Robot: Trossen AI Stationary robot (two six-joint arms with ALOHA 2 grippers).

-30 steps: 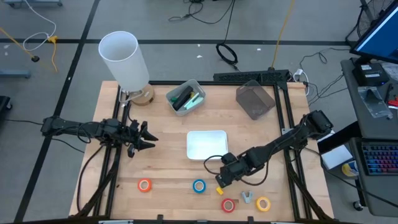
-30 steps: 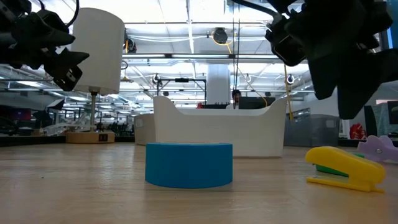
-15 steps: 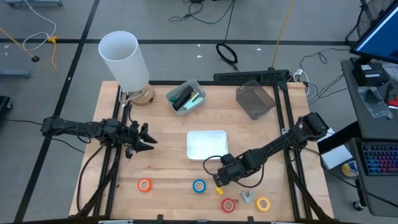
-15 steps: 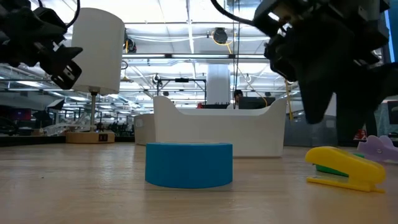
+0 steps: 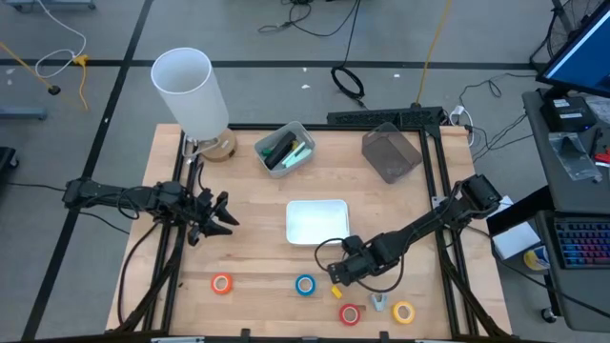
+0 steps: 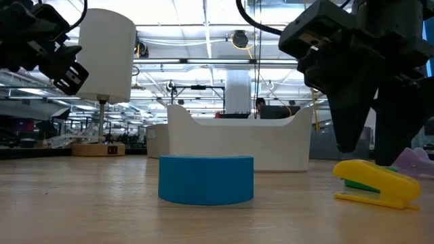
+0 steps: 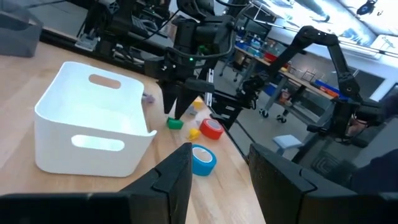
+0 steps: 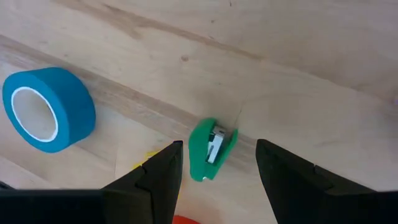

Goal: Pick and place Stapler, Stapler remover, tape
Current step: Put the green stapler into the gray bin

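Note:
A small green stapler [image 8: 211, 149] lies on the table right under my open right gripper [image 8: 219, 163], between its two fingers. A small yellow stapler [image 6: 376, 181] [image 5: 335, 292] lies beside it. The pale purple stapler remover [image 6: 413, 161] [image 5: 379, 303] lies just beyond, near the front edge. The blue tape [image 5: 305, 285], orange tape [image 5: 222, 283], red tape [image 5: 350, 313] and yellow tape [image 5: 403, 312] lie flat along the near edge. My right gripper [image 5: 335, 278] slants down over the staplers and touches nothing. My left gripper [image 5: 225, 217] hovers open at the table's left, pointing level.
A white bin [image 5: 317, 221] stands mid-table, behind the blue tape. A grey tray of pens [image 5: 284, 150], a clear grey box [image 5: 391, 152] and a white lamp shade [image 5: 191, 90] stand along the far edge. Bare wood lies between the left gripper and the bin.
My right gripper has sunk toward the staplers and rolled about its own axis, so that its fingers now stand on either side of the green stapler. It has stayed open. My left gripper has turned a little in place.

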